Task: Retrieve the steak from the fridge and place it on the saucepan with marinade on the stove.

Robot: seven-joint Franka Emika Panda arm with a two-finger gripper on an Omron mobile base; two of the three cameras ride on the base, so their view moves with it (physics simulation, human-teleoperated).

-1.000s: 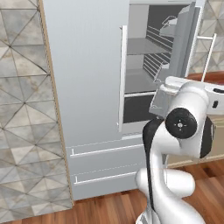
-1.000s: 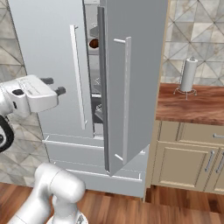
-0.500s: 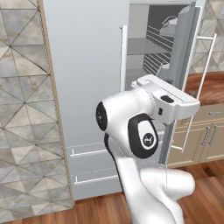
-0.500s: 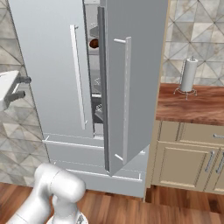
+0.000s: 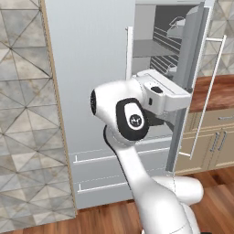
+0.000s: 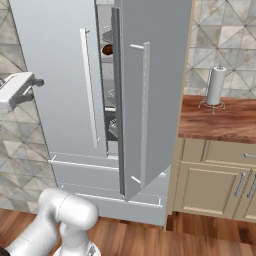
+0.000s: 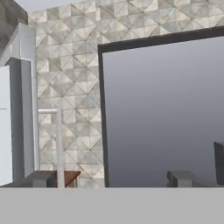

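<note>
Gripper (image 7: 111,178): jaws spread wide, holding nothing.
Fridge (image 6: 60,75): right door ajar.
Steak (image 6: 106,49): on upper shelf inside.

Arm (image 5: 132,119) bent, raised; jaws spread wide.

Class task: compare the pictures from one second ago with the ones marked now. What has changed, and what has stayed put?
The arm has swung left across the front of the fridge. The gripper stays open and empty. The fridge's right door is open as before, and the steak lies unmoved on its upper shelf.
</note>
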